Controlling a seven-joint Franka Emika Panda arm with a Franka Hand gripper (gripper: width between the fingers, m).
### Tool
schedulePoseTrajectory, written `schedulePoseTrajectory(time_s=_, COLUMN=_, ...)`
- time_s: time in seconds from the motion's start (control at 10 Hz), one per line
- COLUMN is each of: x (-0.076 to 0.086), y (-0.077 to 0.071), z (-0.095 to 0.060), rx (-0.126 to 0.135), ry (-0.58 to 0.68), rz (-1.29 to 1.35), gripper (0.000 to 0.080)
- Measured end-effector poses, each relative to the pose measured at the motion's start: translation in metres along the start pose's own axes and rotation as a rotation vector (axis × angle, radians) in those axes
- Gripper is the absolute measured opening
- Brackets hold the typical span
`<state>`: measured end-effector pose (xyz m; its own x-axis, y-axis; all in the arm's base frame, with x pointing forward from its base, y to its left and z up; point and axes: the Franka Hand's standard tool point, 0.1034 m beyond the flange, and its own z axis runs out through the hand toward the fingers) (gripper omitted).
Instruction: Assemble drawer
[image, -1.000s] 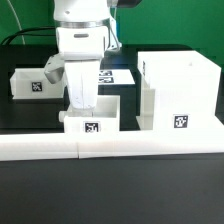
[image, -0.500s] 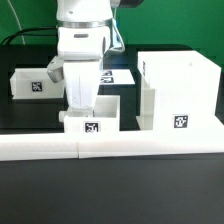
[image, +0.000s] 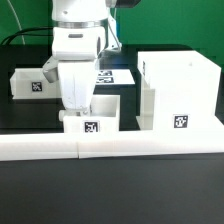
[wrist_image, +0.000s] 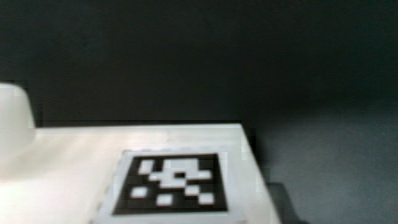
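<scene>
In the exterior view the large white cube-like casing (image: 178, 92) stands at the right, with a tag on its front. A small open-top tray (image: 91, 118) with a front tag sits in the middle, beside the casing. A second tagged tray (image: 30, 83) stands at the left. My gripper (image: 77, 104) points down at the left part of the middle tray's opening; the tray wall and hand hide how its fingers stand. The wrist view shows a blurred tag (wrist_image: 175, 182) on a white surface, close up, and no fingertips.
Long low white L-shaped bars (image: 110, 146) run along the front of the parts. The marker board (image: 118, 75) lies behind the middle tray, partly hidden by my arm. Black cables run at the back left.
My hand has shifted a little toward the exterior view's left over the middle tray. The tray and the casing stay about where they were.
</scene>
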<state>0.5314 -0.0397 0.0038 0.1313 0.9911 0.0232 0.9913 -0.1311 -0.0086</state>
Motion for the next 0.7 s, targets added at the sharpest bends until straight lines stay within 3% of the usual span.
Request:
schedulePoseTrajectory(time_s=0.3, x=0.0, y=0.001, z=-0.001, rx=0.009, ry=-0.003, rz=-0.034, gripper=0.0041)
schedulePoseTrajectory(time_s=0.7, x=0.016, y=0.004, z=-0.005, rx=0.03, ry=0.006, rz=-0.128, gripper=0.0041)
